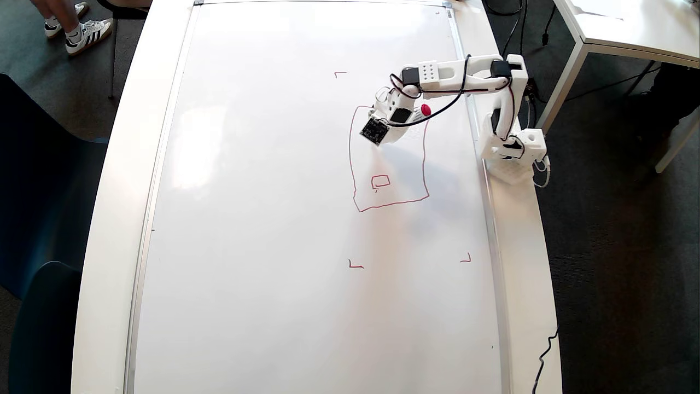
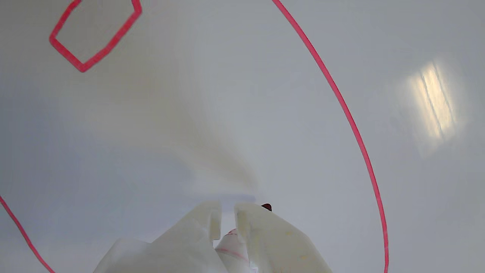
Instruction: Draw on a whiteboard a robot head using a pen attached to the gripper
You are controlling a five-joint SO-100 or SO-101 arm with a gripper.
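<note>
Currently one gripper (image 2: pixel 227 212), fingers clamped on one pen (image 2: pixel 233 242), tip down on the whiteboard (image 1: pixel 262 219), inside the robot head (image 1: pixel 424 164) outline holding one small square.

white sneakers (image 1: pixel 82 34) | second table (image 1: pixel 629 33) | dark chair (image 1: pixel 38 328)

The arm bends out from its base, claw (image 2: pixel 227 214) pointing down, fingers nearly closed.

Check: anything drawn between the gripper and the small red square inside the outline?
Nothing. In the overhead view the board between the gripper and the small square is bare, only shadow. The wrist view agrees: blank white from the fingertips to the square.
</note>
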